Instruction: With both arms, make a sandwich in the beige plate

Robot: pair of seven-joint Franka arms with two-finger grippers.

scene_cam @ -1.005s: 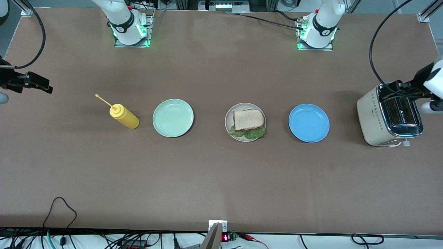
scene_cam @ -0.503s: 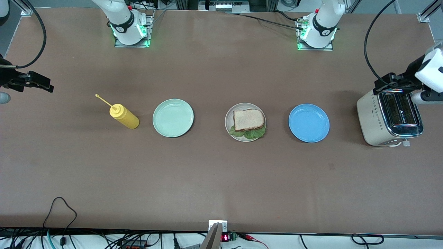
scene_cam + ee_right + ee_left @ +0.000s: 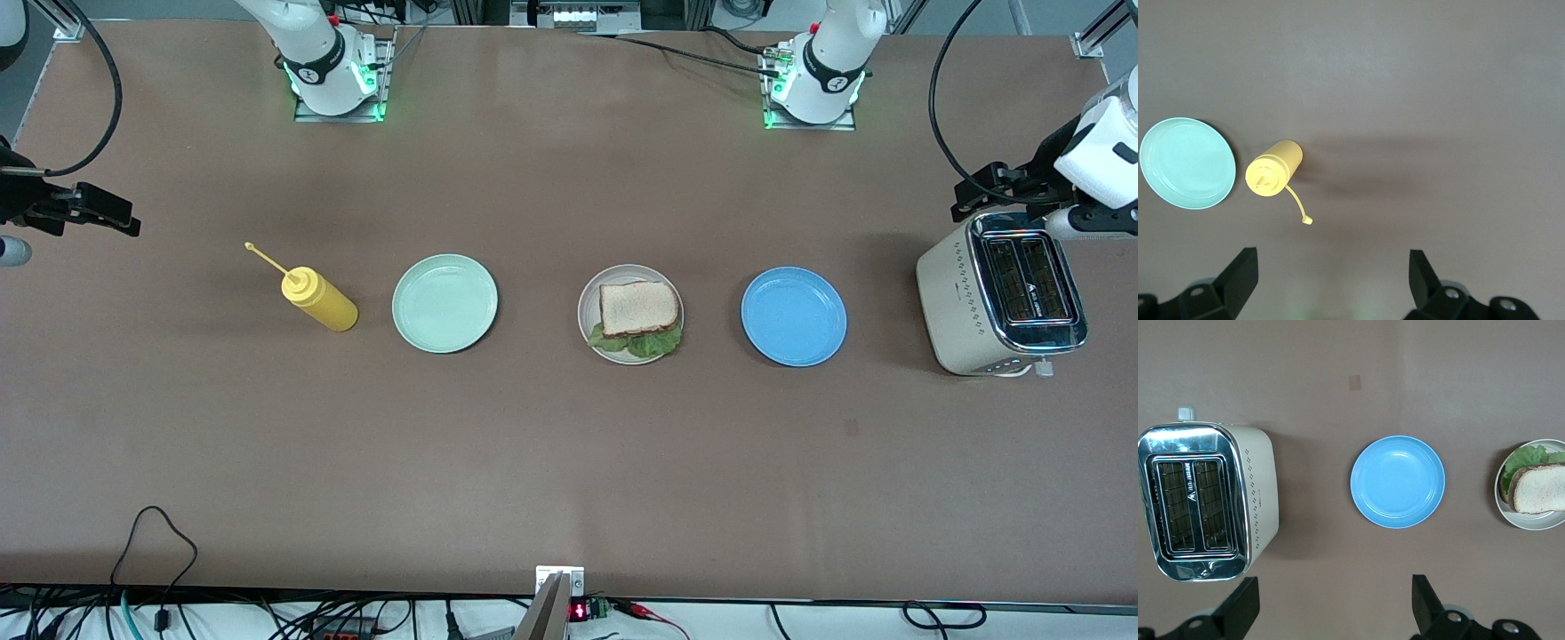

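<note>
With the sandwich [image 3: 639, 311] stacked on the beige plate [image 3: 589, 302], the left gripper [image 3: 978, 188], jaws apart and empty, hovers above the toaster [image 3: 965, 307]; the right gripper [image 3: 116, 220], likewise spread, waits at the table's edge; task apparently done.

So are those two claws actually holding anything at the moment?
No, nothing is held. The left gripper is open above the toaster, the right gripper open at its own end of the table, and the sandwich sits on the beige plate.
</note>
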